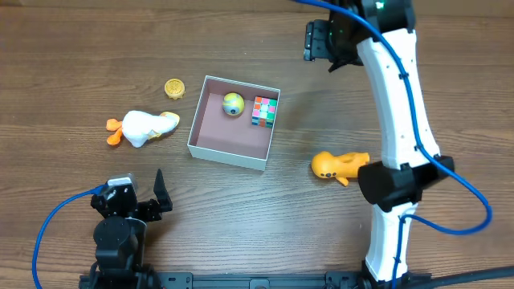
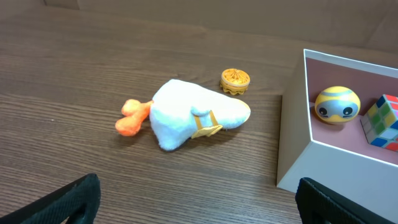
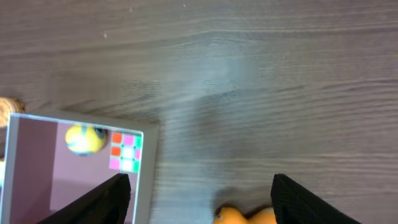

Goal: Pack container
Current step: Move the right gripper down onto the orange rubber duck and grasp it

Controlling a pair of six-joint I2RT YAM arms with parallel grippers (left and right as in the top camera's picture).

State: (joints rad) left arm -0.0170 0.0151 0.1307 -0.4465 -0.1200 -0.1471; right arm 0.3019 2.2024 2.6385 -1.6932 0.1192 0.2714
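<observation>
The container (image 1: 229, 152) sits near the middle of the desk (image 1: 80, 48), a bit left of centre in the overhead view. It is a flat square box with no lid. Its thin walls are white and its floor is dull pink. A yellow ball (image 1: 233, 103) and a colourful cube (image 1: 263, 111) lie side by side at its far end.

From above the ball shows a blue band and a dark mark. The low left wrist view shows a little face on it. The right wrist view shows the box at its lower left.

At the lower left of the overhead view, the left gripper (image 1: 140, 186) is spread wide and holds nothing. A white soft duck (image 1: 144, 127) lies on its side left of the box, close but not touching. A small round gold thing (image 1: 174, 87) sits behind it. Right of the box, an orange toy (image 1: 339, 166) is partly hidden by the right arm. At the top, the right gripper (image 1: 321, 40) is spread apart and holds nothing.
</observation>
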